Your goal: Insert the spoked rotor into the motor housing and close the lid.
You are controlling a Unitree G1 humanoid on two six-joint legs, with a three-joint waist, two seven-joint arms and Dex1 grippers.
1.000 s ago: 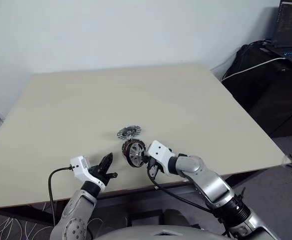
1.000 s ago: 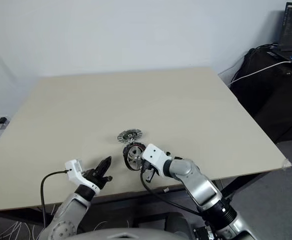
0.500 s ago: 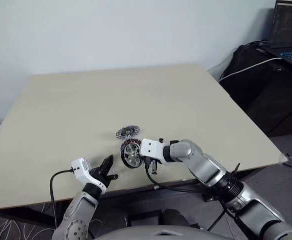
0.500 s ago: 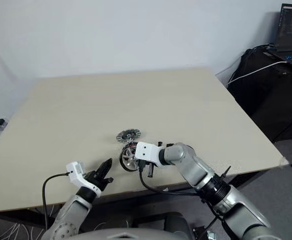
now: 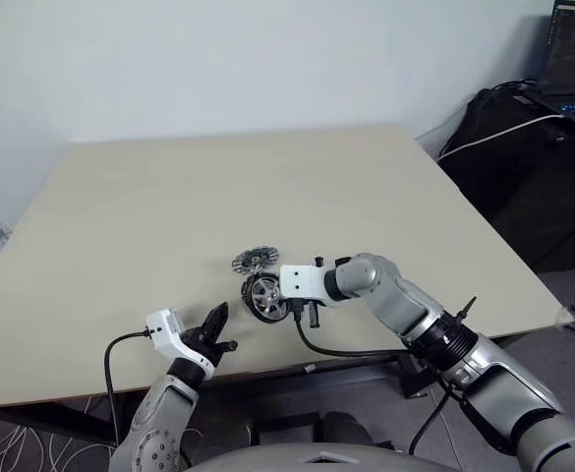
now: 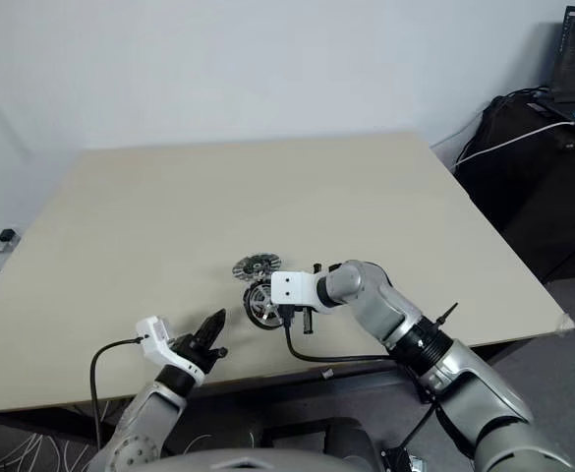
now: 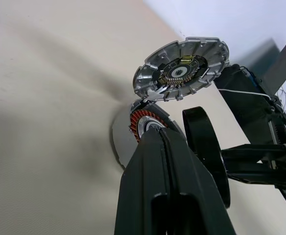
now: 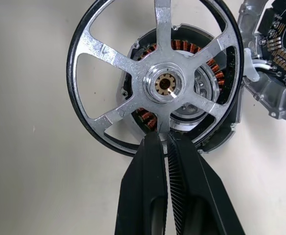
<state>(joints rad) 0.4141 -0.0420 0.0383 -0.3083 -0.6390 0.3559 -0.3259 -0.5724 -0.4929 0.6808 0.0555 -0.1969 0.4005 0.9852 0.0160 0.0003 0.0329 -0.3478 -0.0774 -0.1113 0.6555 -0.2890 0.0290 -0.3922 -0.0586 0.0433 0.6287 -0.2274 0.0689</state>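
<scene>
My right gripper (image 8: 166, 140) is shut on the rim of the spoked rotor (image 8: 165, 83), a silver wheel with a dark outer ring. It holds the rotor close in front of the motor housing (image 8: 184, 46), whose copper windings show between the spokes. I cannot tell whether the two touch. The lid (image 5: 255, 260), a round silver disc with a ribbed rim and dark centre, lies on the table just beyond them. My left gripper (image 5: 216, 324) is shut and holds nothing. It hovers near the table's front edge, left of the rotor (image 5: 265, 298).
The parts sit near the front of a wide pale table (image 5: 267, 177). A black cable (image 5: 336, 352) hangs from my right wrist near the front edge. Dark furniture with a laptop (image 5: 574, 59) stands off to the right.
My right wrist has rolled and the arm has swung up and a little forward, turning the rotor to face the housing. The left gripper has stayed where it was.
</scene>
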